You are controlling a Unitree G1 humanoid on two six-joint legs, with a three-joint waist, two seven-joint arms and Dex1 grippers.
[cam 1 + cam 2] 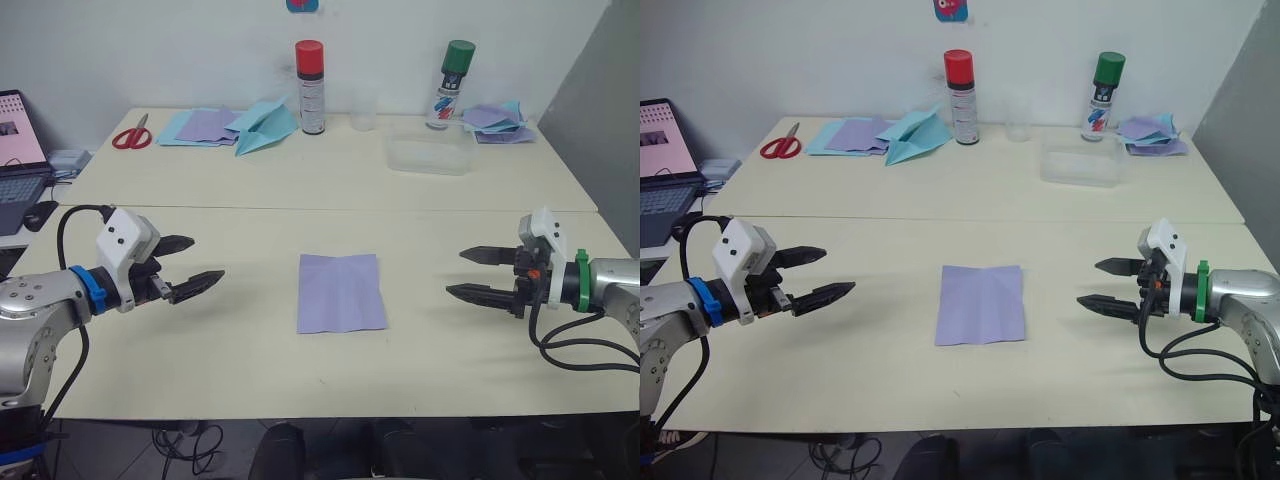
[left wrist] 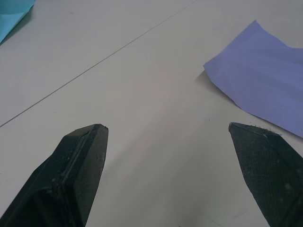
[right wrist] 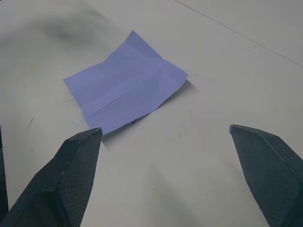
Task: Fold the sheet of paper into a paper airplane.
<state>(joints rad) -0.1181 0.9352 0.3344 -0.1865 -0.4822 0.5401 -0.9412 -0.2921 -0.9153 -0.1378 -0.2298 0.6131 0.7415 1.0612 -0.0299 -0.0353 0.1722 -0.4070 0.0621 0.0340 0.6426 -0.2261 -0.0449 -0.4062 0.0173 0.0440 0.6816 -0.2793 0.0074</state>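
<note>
The sheet of paper, pale lavender with crease lines, lies flat in the middle of the near table; it also shows in the wrist views. My left gripper hovers to its left, open and empty, fingers pointing at the sheet. My right gripper hovers to its right, open and empty, also pointing at it. Both stand about a gripper length from the sheet's edges. No paper airplane of lavender paper is in view.
On the far table lie red scissors, light blue and purple sheets, a light blue paper plane, two spray cans, a clear tray and crumpled scraps. A laptop stands at the left.
</note>
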